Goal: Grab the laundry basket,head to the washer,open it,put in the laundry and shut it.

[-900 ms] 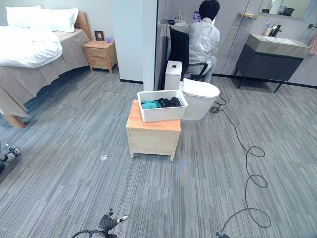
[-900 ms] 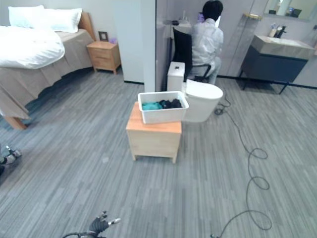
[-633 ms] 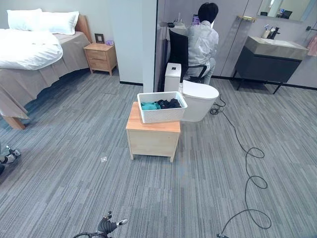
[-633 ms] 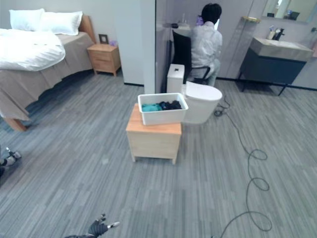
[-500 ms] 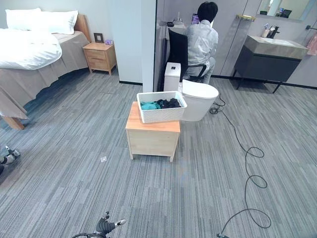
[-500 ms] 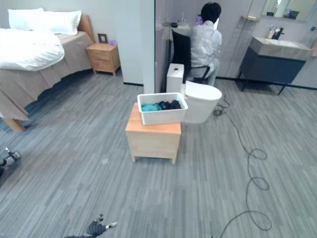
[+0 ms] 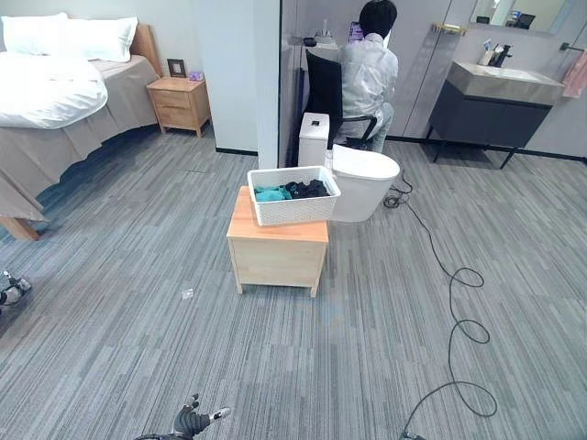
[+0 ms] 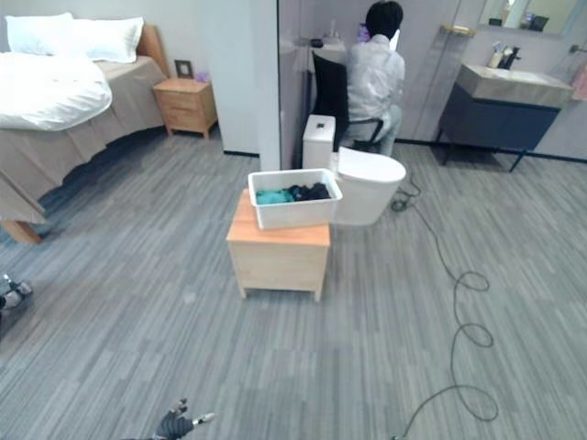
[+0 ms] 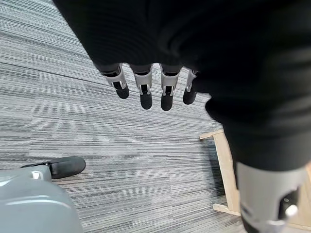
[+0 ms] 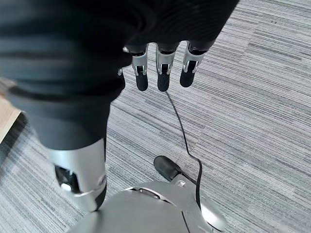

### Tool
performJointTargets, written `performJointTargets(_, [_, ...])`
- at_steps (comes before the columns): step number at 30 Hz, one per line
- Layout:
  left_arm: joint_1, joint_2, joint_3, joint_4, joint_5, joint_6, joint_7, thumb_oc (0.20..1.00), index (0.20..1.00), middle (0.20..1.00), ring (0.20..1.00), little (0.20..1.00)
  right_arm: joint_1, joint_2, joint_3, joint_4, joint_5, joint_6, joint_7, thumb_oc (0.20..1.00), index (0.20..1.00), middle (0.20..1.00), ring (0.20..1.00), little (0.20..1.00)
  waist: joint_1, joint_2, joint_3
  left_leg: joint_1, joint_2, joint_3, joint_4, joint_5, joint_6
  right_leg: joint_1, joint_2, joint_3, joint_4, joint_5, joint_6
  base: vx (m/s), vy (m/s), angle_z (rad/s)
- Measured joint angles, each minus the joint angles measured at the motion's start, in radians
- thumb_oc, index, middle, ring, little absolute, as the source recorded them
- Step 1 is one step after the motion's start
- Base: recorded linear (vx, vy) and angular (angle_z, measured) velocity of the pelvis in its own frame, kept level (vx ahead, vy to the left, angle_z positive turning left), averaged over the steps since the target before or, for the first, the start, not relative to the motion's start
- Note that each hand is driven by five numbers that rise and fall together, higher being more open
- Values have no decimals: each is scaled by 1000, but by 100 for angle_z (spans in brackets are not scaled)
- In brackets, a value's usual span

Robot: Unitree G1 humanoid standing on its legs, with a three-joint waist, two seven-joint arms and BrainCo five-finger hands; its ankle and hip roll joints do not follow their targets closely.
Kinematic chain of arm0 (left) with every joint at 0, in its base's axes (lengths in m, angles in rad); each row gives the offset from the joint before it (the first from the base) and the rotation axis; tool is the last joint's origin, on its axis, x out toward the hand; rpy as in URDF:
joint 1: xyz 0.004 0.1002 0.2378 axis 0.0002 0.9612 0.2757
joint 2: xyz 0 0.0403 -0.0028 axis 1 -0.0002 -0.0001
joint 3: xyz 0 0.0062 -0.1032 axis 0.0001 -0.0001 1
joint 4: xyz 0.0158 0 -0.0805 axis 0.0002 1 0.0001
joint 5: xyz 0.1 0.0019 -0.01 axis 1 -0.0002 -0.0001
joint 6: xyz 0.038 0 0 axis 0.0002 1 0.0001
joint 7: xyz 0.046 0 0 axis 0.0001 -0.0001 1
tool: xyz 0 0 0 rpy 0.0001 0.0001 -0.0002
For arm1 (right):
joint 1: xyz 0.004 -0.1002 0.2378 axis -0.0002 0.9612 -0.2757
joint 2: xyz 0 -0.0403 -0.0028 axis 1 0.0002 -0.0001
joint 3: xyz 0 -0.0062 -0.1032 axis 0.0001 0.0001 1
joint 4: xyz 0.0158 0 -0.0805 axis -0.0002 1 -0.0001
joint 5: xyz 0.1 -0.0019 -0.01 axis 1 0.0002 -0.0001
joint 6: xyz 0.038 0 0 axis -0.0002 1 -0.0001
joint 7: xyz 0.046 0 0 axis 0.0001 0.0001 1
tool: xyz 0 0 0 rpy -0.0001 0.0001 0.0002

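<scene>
1. The white perforated plastic laundry basket (image 7: 293, 195) sits on top of a low light-wood cabinet (image 7: 278, 250) in the middle of the grey striped carpet (image 7: 138, 302), well ahead of the robot and touched by neither hand
2. Inside the basket lies a heap of laundry: a teal cloth (image 7: 271, 193) toward the left and dark clothes (image 7: 307, 189) toward the right
3. The basket leans a little past the cabinet's far right corner, just beside a white rounded appliance with a smooth lid (image 7: 365, 183); a small white box-shaped unit (image 7: 314, 138) stands right behind
4. The left hand (image 9: 153, 87) hangs low by the robot's side, its silver dark-tipped fingers (image 9: 146, 92) straight and relaxed over the carpet, grasping nothing; a light wooden leg and rail (image 9: 226, 170) show near it
5. The right hand (image 10: 163, 73) hangs likewise, fingers (image 10: 163, 75) loose and extended above the carpet, empty
6. A person in a pale jacket (image 7: 365, 69) sits on a black chair (image 7: 327, 92) with their back to the room, behind the appliance
7. Off to the left stand a bed with white pillows and duvet (image 7: 50, 87) and a small wooden nightstand (image 7: 179, 101); to the far right a dark vanity with a grey basin (image 7: 491, 101)
</scene>
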State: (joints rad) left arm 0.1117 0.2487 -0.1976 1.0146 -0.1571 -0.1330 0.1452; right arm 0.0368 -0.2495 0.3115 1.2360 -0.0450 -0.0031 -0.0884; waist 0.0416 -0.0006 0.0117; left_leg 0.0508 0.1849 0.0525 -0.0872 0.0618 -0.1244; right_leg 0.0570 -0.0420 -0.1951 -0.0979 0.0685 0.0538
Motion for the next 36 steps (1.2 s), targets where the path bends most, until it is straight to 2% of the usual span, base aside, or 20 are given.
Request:
performJointTargets(5, [-16,-17,36,20,-27,-1,-2,1000,1000,1000,1000,1000,-3,-12,-12,-32,33,-2,-4,1000,1000,1000,1000,1000,4,13,55,-84,33,-34,200,-28,-45,16,40,-2,0,-8,-37,-68,-125,3])
performJointTargets(8, [-55,-18,46,23,-41,-2,-2,1000,1000,1000,1000,1000,-23,-27,-46,-80,54,-2,-19,1000,1000,1000,1000,1000,2,-10,120,-241,19,-89,443,53,-89,8,33,-12,0,-7,-62,70,-58,12])
performJointTargets(9, [-55,-19,67,23,-42,0,-3,1000,1000,1000,1000,1000,-19,-46,-42,-159,71,-4,-24,1000,1000,1000,1000,1000,-8,-53,135,-275,6,14,440,41,-42,-7,2,-38,0,-5,-85,198,21,-4])
performJointTargets(10, [-63,-18,67,23,-42,-1,-3,1000,1000,1000,1000,1000,-14,-56,-43,-174,71,-13,-27,1000,1000,1000,1000,1000,-16,-60,132,-270,-8,36,401,39,-38,-19,-8,-40,0,-7,-85,213,51,0])
performJointTargets(11, [-72,-21,67,24,-43,-2,-1,1000,1000,1000,1000,1000,-17,-70,-42,-190,71,-11,-34,1000,1000,1000,1000,1000,-15,-64,131,-261,-50,47,324,38,-37,-27,-15,-33,-1,-40,-51,241,63,12])
performJointTargets(12, [-74,-36,67,25,-44,-3,-2,1000,1000,1000,1000,1000,-25,-93,-43,-210,71,-12,-41,1000,1000,1000,1000,1000,-17,-38,123,-244,-70,34,191,31,-29,-35,9,-37,18,-103,-6,171,46,0])
performJointTargets(13, [-71,-56,69,8,-60,-10,0,1000,1000,1000,1000,1000,-39,-124,-48,-225,71,-13,-42,1000,1000,1000,1000,1000,-10,29,122,-231,-30,-11,89,22,-43,-81,57,-64,154,-119,-90,313,55,12])
performJointTargets(14, [-67,-34,66,-33,-71,-27,-3,1000,1000,1000,1000,1000,-35,-129,-60,-263,71,-13,-44,1000,1000,1000,1000,1000,-9,-4,115,-227,-57,-25,33,14,-48,-71,20,-43,175,-165,-76,328,41,-8])
performJointTargets(15, [-83,-43,67,-12,-79,-25,3,1000,1000,1000,1000,1000,-47,-138,-68,-272,71,-15,-46,1000,1000,1000,1000,1000,11,22,120,-222,-25,-50,15,16,-38,-65,62,-44,176,-145,-81,470,74,-10])
performJointTargets(19, [-132,-20,70,31,-121,-27,9,1000,1000,1000,1000,1000,-135,-106,-49,-339,91,-40,-70,1000,1000,1000,1000,1000,33,-71,153,-286,-11,-88,-9,21,-54,-61,39,-3,117,-150,-93,328,78,-12])
performJointTargets(21, [-135,-33,67,30,-122,-28,10,1000,1000,1000,1000,1000,-148,-97,-47,-348,110,-42,-81,1000,1000,1000,1000,1000,52,-78,155,-290,2,-47,5,22,-54,1,20,27,9,-145,-101,644,235,-18])
performJointTargets(23, [-126,-44,75,30,-140,-33,12,1000,1000,1000,1000,1000,-128,-82,-26,-352,114,-43,-81,1000,1000,1000,1000,1000,73,-65,153,-280,12,20,227,-7,-15,31,-16,55,3,-157,-83,557,235,-51])
performJointTargets(25, [-115,-42,75,36,-143,-33,11,1000,1000,1000,1000,1000,-105,-67,31,-328,120,-53,-77,1000,1000,1000,1000,1000,85,-54,113,-301,-16,35,372,-133,37,26,-68,54,41,-192,-34,398,206,-44])
performJointTargets(27, [-107,-21,75,8,-142,-39,11,1000,1000,1000,1000,1000,-75,-36,43,-320,129,-48,-58,1000,1000,1000,1000,1000,91,-67,103,-295,-58,87,394,-180,86,-98,-144,51,385,-282,43,538,320,-16])
performJointTargets(29, [-97,24,69,4,-140,-35,9,1000,1000,1000,1000,1000,-32,-4,38,-326,129,-48,-51,1000,1000,1000,1000,1000,77,-113,83,-258,-147,91,380,-206,139,-186,-200,119,816,-161,107,377,239,22])
performJointTargets(30, [-87,43,66,4,-139,-33,7,1000,1000,1000,1000,1000,-12,7,34,-324,129,-42,-42,1000,1000,1000,1000,1000,78,-140,65,-237,-188,98,380,-229,168,-185,-209,145,914,-82,106,291,182,26])
performJointTargets(31, [-85,44,59,3,-139,-33,7,1000,1000,1000,1000,1000,-12,7,27,-321,129,-42,-38,1000,1000,1000,1000,1000,78,-143,62,-227,-200,96,388,-222,167,-170,-218,152,936,-95,92,455,294,13])
performJointTargets(33, [-100,47,25,-4,-133,-31,0,1000,1000,1000,1000,1000,-47,2,-25,-310,129,-42,-36,1000,1000,1000,1000,1000,49,-69,99,-147,-207,49,359,-277,247,-219,-231,56,1068,-122,37,554,185,7])
performJointTargets(35, [-104,41,29,-7,-133,-26,-1,1000,1000,1000,1000,1000,-61,-6,-37,-337,129,-42,-35,1000,1000,1000,1000,1000,26,-21,129,-63,-183,48,268,-241,243,-289,-211,-37,1021,-213,7,475,5,-5])
performJointTargets(36, [-101,41,32,-15,-127,-27,-2,1000,1000,1000,1000,1000,-65,-23,-41,-367,129,-42,-34,1000,1000,1000,1000,1000,2,5,152,-3,-169,48,206,-219,220,-329,-189,-112,836,-232,10,536,-156,8])
